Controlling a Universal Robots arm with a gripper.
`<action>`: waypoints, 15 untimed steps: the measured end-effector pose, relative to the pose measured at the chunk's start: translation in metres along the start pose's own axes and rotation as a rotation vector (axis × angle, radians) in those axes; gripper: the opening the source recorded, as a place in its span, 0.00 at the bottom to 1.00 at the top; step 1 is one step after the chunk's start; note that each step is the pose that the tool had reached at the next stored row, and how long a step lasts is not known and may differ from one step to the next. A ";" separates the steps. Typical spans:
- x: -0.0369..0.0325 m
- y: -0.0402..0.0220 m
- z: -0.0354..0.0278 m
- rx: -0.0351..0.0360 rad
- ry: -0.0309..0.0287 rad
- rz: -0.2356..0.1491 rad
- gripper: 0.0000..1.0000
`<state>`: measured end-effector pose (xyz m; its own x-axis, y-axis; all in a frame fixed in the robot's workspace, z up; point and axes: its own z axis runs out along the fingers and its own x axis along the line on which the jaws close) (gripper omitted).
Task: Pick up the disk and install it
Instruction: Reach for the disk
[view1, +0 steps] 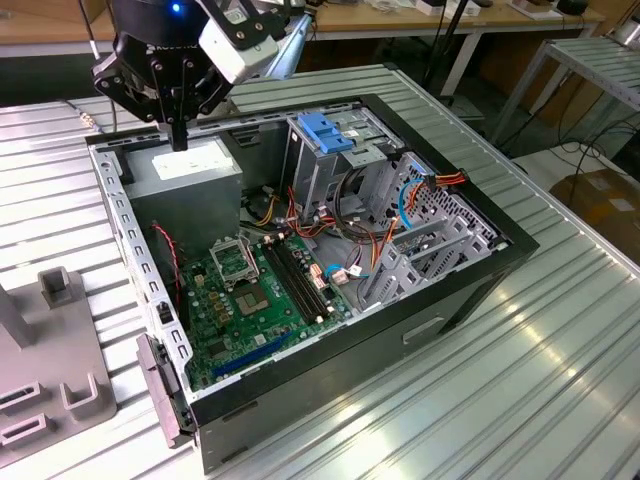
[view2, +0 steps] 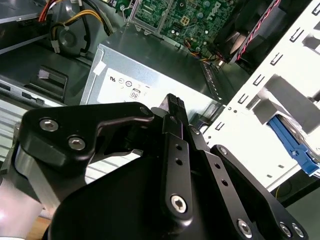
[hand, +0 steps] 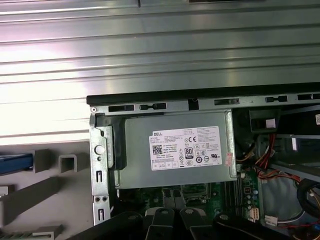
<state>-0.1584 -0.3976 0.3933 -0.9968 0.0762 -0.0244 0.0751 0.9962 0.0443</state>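
Observation:
My gripper (view1: 178, 143) hangs over the back corner of the open computer case (view1: 470, 290), just above the grey power supply (view1: 195, 185). In the second wrist view its black fingers (view2: 173, 107) are pressed together with nothing between them. The disk shows as a strip of bright blue rail (hand: 15, 163) lying on the grey fixture outside the case wall. It also appears in the second wrist view as the disk's blue edge (view2: 295, 147) past the pale case flange. The gripper is well apart from it.
A tall grey drive cage with a blue latch (view1: 325, 130) stands at the case's far side. The green motherboard (view1: 250, 300), coloured cables (view1: 440, 182) and the perforated case rim (view1: 130, 240) lie below. The grey fixture (view1: 50, 385) sits on the ribbed metal table (view1: 520, 380).

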 end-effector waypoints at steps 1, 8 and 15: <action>0.0013 -0.0001 0.0000 0.0000 0.0000 0.000 0.10; 0.0078 -0.0005 -0.0002 -0.0001 0.0000 0.000 0.10; 0.0149 -0.0011 -0.0004 -0.0001 0.0000 0.000 0.10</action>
<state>-0.1734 -0.3976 0.3933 -0.9968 0.0763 -0.0245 0.0751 0.9962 0.0444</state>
